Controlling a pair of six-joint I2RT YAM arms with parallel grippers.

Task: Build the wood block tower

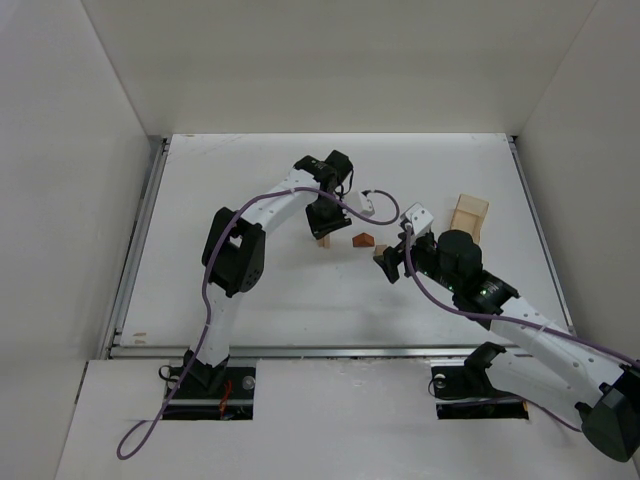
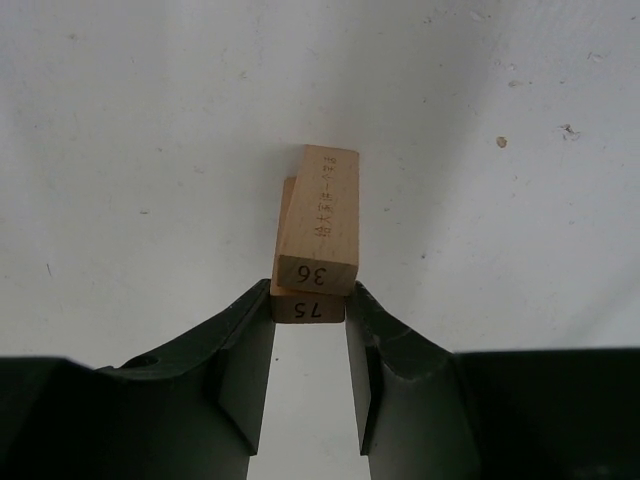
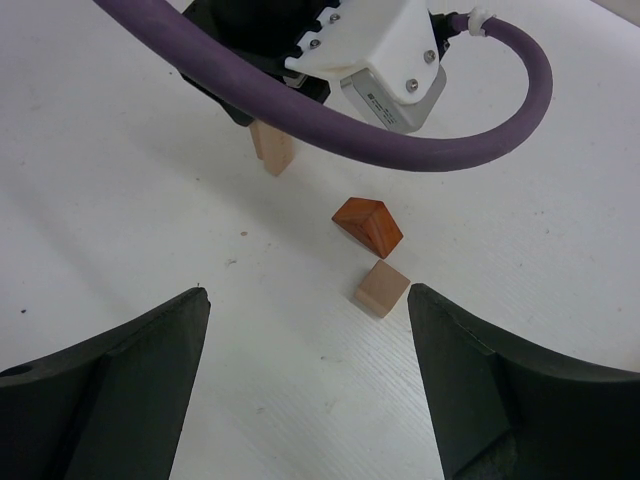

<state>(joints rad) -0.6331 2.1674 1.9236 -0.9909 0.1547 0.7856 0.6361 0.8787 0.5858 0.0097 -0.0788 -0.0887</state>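
Note:
Two slim pale tan posts stand side by side on end, numbered 36 (image 2: 320, 215) and 75 (image 2: 308, 309). My left gripper (image 2: 310, 296) points down at mid-table and is shut on post 75, one fingertip pressed on each side of its top end; post 36 touches it just beyond the tips. From above, the left gripper (image 1: 322, 226) hides most of the posts (image 1: 324, 243). A reddish-brown roof-shaped piece (image 3: 368, 226) (image 1: 362, 240) lies to their right. A small tan cube (image 3: 382, 288) (image 1: 381, 253) sits by the right fingertip of my open right gripper (image 3: 308, 293) (image 1: 393, 262).
A larger pale tan box (image 1: 468, 215) stands at the right of the table, behind the right arm. The left arm's purple cable (image 3: 300, 110) arcs over the posts. White walls close in the table on three sides.

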